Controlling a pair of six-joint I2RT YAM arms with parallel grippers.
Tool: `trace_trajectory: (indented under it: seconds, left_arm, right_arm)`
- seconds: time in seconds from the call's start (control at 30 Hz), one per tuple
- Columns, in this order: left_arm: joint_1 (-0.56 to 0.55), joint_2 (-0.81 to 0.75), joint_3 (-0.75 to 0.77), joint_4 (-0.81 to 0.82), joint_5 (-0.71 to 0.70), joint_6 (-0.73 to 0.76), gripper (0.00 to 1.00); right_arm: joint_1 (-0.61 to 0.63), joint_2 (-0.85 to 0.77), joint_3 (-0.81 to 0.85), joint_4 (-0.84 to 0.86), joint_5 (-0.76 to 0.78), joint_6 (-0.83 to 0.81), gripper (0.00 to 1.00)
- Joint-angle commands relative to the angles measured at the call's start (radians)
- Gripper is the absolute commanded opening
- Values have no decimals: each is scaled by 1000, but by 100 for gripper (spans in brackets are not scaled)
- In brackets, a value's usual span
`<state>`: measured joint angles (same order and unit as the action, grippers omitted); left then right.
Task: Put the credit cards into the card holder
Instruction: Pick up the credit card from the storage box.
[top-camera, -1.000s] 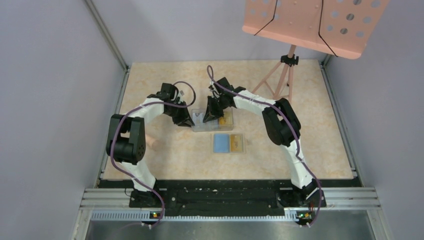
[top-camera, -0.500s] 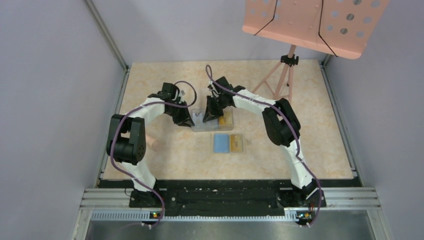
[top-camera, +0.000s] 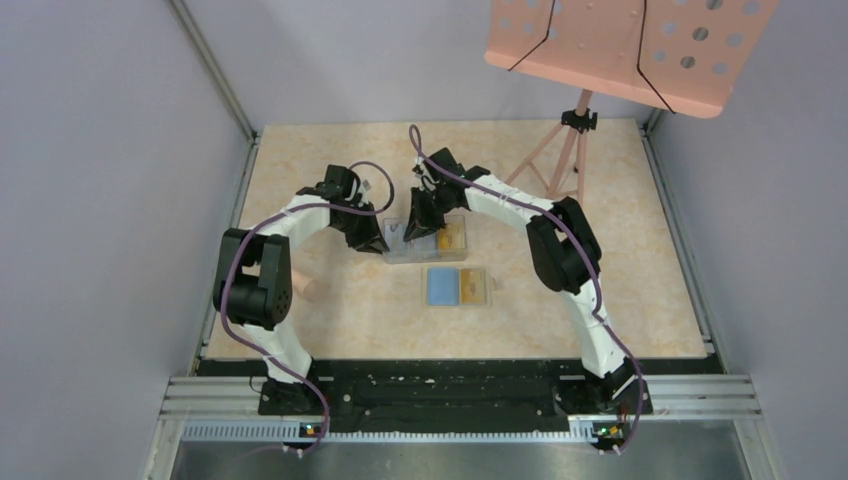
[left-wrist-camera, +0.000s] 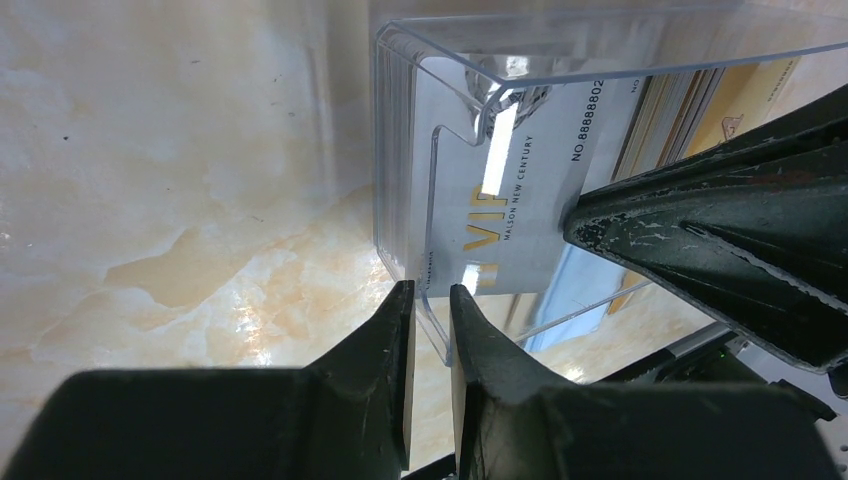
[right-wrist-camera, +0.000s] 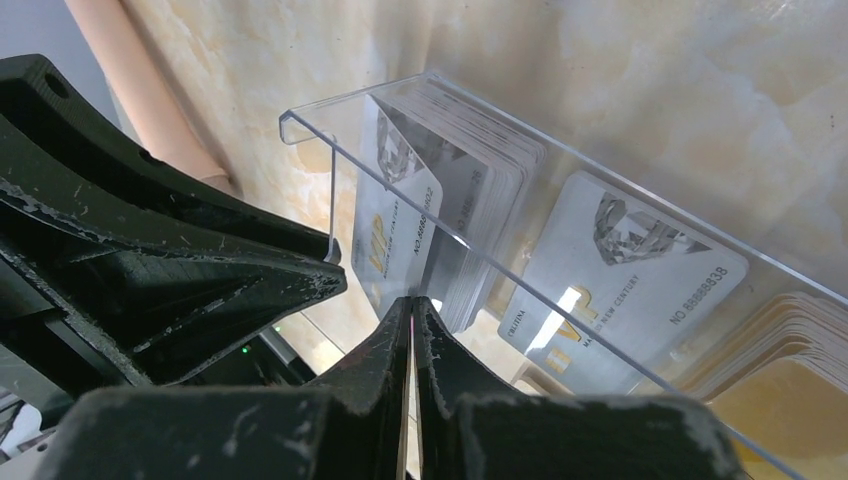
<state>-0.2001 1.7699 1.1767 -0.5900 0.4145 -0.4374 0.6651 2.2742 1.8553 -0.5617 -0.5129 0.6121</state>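
Observation:
The card holder (top-camera: 456, 287) lies open on the table, light blue inside, with a yellow-orange card (top-camera: 472, 285) on its right half. Behind it stands a clear plastic box (top-camera: 425, 243) of credit cards. My right gripper (top-camera: 418, 232) (right-wrist-camera: 412, 302) is in the box's left compartment, shut on the lower edge of a white credit card (right-wrist-camera: 395, 225) that leans away from its stack (right-wrist-camera: 490, 200). My left gripper (top-camera: 381, 244) (left-wrist-camera: 431, 300) pinches the box's left wall (left-wrist-camera: 400, 150) between narrow jaws. Another white card (right-wrist-camera: 640, 270) and yellow-orange cards (right-wrist-camera: 790, 390) fill the other compartments.
A pink perforated music stand (top-camera: 630, 45) on a tripod (top-camera: 560, 150) stands at the back right. A small peach object (top-camera: 314, 290) lies beside the left arm's elbow. Grey walls close the table on three sides.
My right gripper has risen slightly with the white card. The left gripper, box and card holder have not moved.

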Motion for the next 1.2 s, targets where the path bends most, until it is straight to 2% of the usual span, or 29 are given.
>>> trace_trajectory:
  seconds: [0.0,0.13,0.37,0.93,1.17]
  left_arm:
    - [-30,3,1,-37,21,31,12]
    - [-30,8,4,-39,23,32,12]
    - [-31,16,11,-45,23,37,12]
    - [-32,19,9,-59,12,45,12]
    - [-33,25,13,-62,12,48,12]
  right_arm:
    - [35,-61,45,65,-42,10,5]
    - [34,-65,36,88,-53,21,9]
    - [35,-75,-4,143,-69,47,23]
    - [35,-68,-55,198,-93,75,27]
    - [35,-96,-66,175,-43,48,45]
